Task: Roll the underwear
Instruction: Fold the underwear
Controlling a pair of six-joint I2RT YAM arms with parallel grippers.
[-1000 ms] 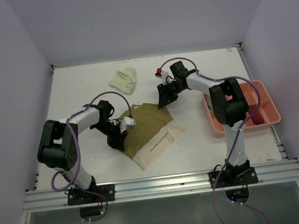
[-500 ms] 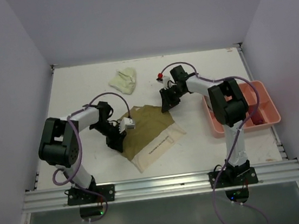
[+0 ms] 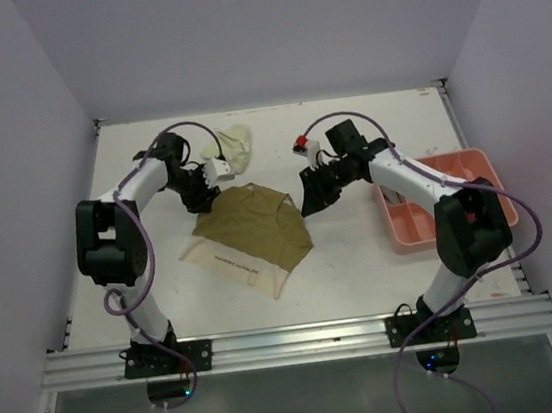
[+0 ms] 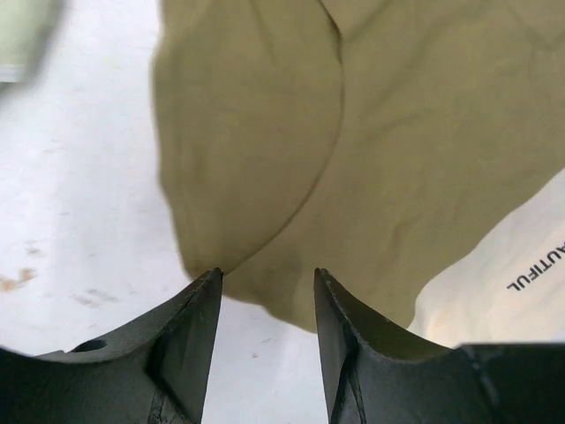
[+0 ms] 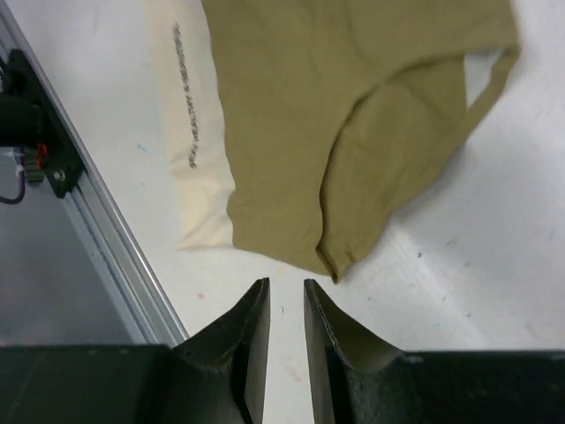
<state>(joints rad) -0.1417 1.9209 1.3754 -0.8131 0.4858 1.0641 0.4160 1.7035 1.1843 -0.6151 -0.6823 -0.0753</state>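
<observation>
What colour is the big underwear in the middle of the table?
Olive-tan underwear, with a cream band; clearest in the right wrist view.

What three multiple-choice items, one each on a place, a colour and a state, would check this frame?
1. Where is the pink tray?
A. at the right edge of the table
B. in the far left corner
C. between the arms

2. What colour is the underwear spread flat?
A. dark red
B. olive-tan
C. grey

3. How is the left gripper?
A. shut on cloth
B. shut on a tray wall
C. open, holding nothing

Answers: 1 A, it lies along that edge in the top view. 2 B, the flat cloth is olive-tan in every view. 3 C, its wrist view shows a wide gap with nothing gripped.
</observation>
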